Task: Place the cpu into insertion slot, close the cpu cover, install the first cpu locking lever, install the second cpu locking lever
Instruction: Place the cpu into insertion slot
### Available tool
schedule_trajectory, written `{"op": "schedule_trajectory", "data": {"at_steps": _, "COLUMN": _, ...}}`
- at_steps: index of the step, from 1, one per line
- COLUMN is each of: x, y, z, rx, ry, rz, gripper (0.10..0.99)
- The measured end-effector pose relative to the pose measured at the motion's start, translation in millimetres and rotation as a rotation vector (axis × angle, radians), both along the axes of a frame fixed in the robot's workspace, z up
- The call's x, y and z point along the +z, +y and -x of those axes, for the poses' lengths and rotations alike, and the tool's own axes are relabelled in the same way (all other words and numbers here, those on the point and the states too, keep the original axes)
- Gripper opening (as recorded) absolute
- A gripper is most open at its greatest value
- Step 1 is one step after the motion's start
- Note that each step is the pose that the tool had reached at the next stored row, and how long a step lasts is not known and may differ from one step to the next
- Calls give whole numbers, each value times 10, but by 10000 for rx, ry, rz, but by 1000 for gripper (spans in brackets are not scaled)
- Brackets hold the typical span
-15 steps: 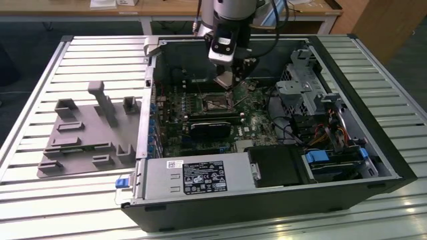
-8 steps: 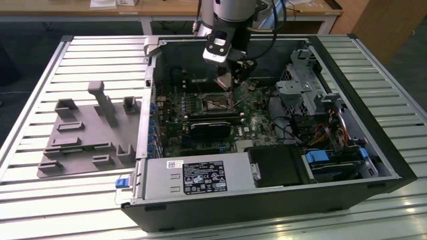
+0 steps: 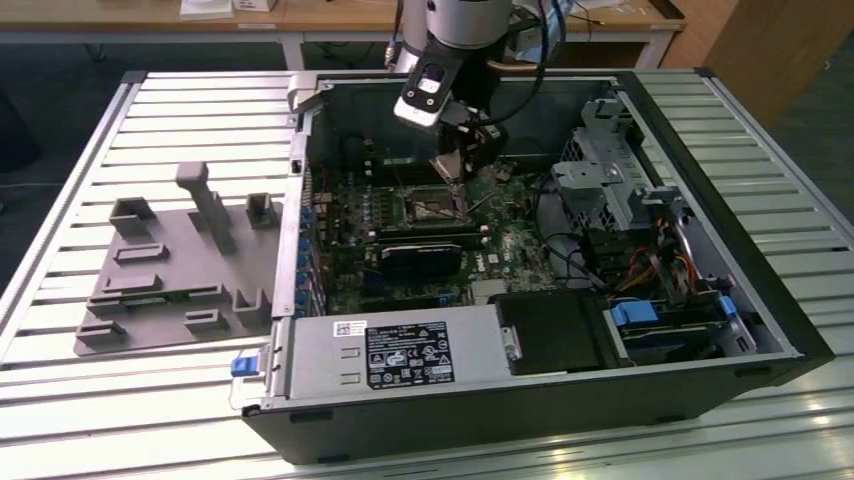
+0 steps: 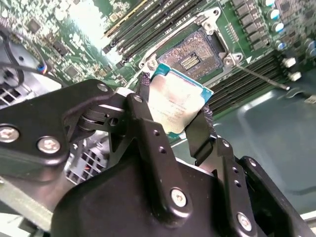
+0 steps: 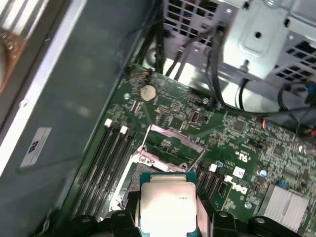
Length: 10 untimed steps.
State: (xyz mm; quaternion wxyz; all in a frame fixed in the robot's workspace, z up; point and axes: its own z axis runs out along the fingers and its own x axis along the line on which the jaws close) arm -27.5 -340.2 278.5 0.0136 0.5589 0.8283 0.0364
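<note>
Hand (image 4: 175, 96) grips the cpu (image 4: 178, 102) by two edges, over the insertion slot (image 4: 195, 53).

Setting: robotics lab or workshop. Evidence: 1 ribbed silver metal worktable (image 3: 107, 400); pale wooden benches (image 3: 334, 15) behind; 1 opened black desktop computer case (image 3: 534, 420); 1 grey moulded plastic fixture tray (image 3: 160, 290).

Tight room above the insertion slot (image 4: 195, 54)
The gripper (image 4: 175, 101), clamping the cpu (image 4: 178, 96), occupies the air over it; the raised cpu cover (image 5: 170, 144) stands at one edge, a black card (image 3: 424, 258) near, drive cage (image 3: 601, 172) and cables (image 3: 574, 255) beyond.
</note>
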Motion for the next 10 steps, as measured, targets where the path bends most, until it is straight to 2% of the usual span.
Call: {"op": "schedule_trajectory", "data": {"at_steps": 10, "x": -83, "y": 0, "z": 0, "rx": -1814, "ry": 1, "rz": 1, "gripper": 537}}
